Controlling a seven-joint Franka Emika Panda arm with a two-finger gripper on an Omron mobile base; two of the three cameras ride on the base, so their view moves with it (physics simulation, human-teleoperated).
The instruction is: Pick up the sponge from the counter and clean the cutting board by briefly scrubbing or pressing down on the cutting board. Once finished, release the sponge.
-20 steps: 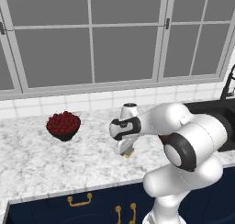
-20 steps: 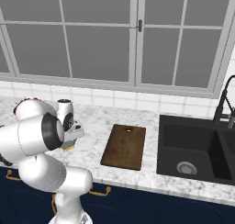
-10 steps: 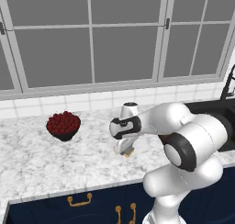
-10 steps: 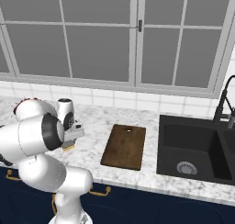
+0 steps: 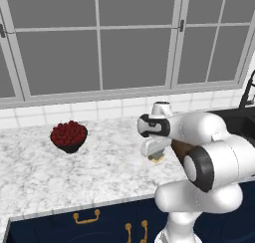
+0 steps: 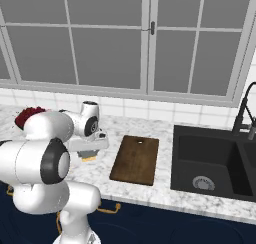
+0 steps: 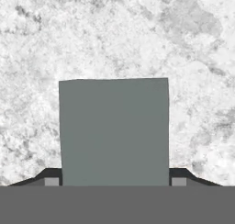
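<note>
My gripper (image 5: 155, 155) (image 6: 89, 155) is shut on the sponge (image 7: 114, 131), pointing down low over the white marble counter (image 5: 104, 162). The hand view shows the sponge's grey top between my two fingertips (image 7: 51, 178), with marble behind it. Its yellow base (image 5: 157, 159) (image 6: 89, 158) peeks out under the hand. The dark-brown cutting board (image 6: 135, 159) lies flat on the counter a short way to the right of the gripper. In the left base view only a sliver of the board (image 5: 179, 148) shows behind my arm.
A dark bowl of red fruit (image 5: 69, 136) stands on the counter to the left. A black sink (image 6: 210, 163) with a dark faucet (image 6: 244, 113) lies right of the board. Windows and a tiled wall run along the back.
The gripper, still holding the sponge, has moved to the right along the counter, closer to the cutting board.
</note>
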